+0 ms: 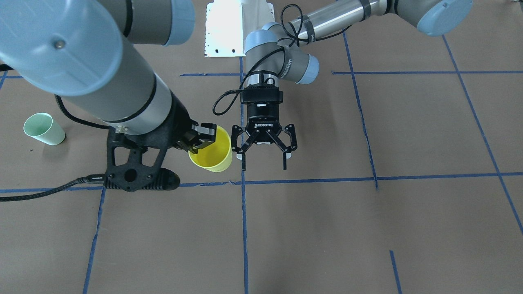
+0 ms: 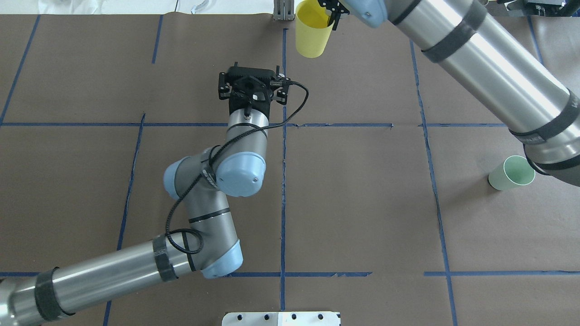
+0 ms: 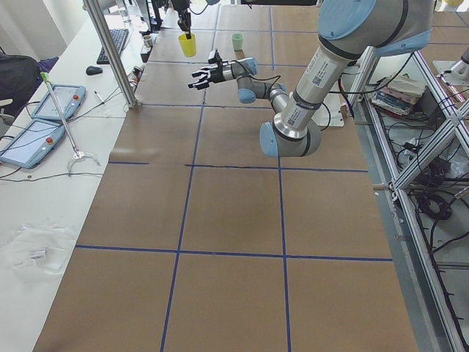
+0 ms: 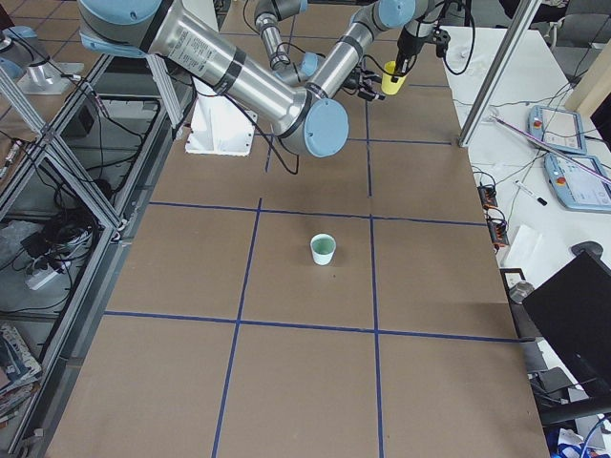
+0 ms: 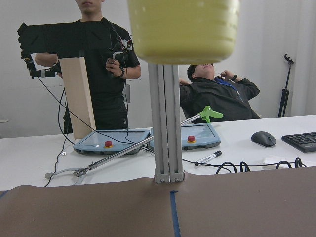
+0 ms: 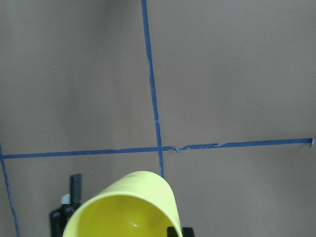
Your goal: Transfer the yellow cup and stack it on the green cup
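The yellow cup (image 1: 212,153) hangs above the table near the middle tape crossing, gripped at its rim. My right gripper (image 1: 200,141) is shut on that rim, one finger inside the cup; the overhead view shows the cup (image 2: 311,34) under the right gripper (image 2: 333,16). The right wrist view looks down into the cup (image 6: 123,210). My left gripper (image 1: 264,163) is open and empty just beside the cup, pointing toward it. The left wrist view shows the cup's base (image 5: 182,29) overhead. The green cup (image 1: 43,128) stands upright on the table, far on my right (image 2: 512,173).
Blue tape lines (image 1: 244,228) grid the brown table. The white base plate (image 2: 281,318) is on the robot's side. Beyond the far edge stand an aluminium post (image 5: 165,123), a side table with tablets and a keyboard, and two operators (image 5: 98,74).
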{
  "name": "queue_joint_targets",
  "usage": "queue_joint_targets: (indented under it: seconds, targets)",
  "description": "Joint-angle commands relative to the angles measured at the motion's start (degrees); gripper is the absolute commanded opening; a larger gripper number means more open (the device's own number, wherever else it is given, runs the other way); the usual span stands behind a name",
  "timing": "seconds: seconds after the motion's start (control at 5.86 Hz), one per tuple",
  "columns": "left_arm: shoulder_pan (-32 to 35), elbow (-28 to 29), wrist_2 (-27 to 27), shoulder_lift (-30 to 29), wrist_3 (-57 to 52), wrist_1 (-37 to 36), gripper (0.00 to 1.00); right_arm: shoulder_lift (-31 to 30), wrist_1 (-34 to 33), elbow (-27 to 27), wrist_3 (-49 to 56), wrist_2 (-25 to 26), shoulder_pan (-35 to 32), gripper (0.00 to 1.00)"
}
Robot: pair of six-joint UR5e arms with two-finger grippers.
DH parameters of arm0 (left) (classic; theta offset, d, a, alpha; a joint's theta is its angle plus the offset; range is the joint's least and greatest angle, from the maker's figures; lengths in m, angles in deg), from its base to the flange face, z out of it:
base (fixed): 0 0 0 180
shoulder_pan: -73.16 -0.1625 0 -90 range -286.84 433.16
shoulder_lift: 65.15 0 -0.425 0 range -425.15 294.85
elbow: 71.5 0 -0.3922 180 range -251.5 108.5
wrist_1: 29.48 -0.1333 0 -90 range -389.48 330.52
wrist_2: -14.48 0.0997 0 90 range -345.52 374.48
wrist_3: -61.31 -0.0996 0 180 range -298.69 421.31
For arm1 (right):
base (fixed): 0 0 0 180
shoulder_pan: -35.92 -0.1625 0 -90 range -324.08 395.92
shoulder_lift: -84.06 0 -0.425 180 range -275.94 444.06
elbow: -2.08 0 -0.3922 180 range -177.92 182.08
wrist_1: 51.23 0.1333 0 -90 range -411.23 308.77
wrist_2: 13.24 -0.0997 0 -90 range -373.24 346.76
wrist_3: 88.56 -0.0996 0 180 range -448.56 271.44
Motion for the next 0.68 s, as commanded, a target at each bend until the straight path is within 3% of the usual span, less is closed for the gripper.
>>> queue_joint_targets:
  seconds: [0.0,0.17,0.51]
  targets:
    - [5.98,-6.34,-10.61,6.11,-4.81,0.17,1.0,-10.51,-0.01,-13.08,0.07,0.06,-1.58,0.0]
    - [7.57,-6.43,-15.01,6.83,-4.21,0.17,1.0,-17.88,-0.09,-22.03,0.07,0.67,-2.46,0.0]
    - [8.9,-6.35,-21.36,9.56,3.33,-0.53,1.0,-26.35,-0.27,-29.99,0.94,0.94,-4.65,0.0]
